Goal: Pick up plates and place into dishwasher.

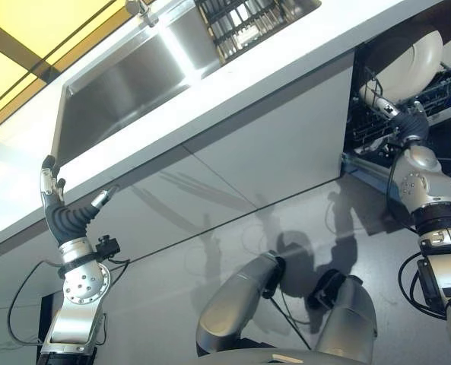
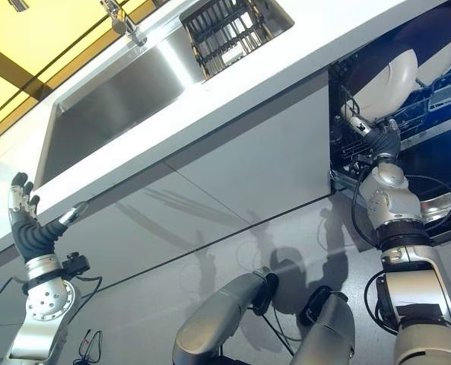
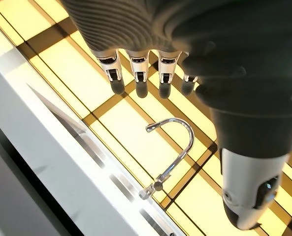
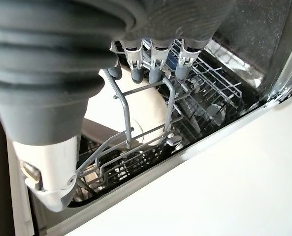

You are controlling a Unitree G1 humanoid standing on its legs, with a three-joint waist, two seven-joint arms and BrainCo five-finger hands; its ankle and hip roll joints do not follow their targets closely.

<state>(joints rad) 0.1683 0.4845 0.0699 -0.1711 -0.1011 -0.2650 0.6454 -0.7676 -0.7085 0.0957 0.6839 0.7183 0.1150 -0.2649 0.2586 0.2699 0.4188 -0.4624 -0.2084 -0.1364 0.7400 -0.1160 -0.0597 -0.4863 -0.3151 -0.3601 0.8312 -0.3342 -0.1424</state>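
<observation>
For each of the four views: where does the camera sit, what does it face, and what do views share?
Left eye, head: sink, counter, left hand raised.
Right eye, head: same scene; right hand at dishwasher rack by plate.
Left wrist: along straight fingers toward faucet.
Right wrist: fingers over dishwasher rack.
Shared: sink, rack.

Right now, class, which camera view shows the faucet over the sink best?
The left wrist view: the faucet shows whole, its curved spout and base clear past the open left hand. The right eye view catches just part of it at the top edge above the sink; the left eye view shows little more.
</observation>
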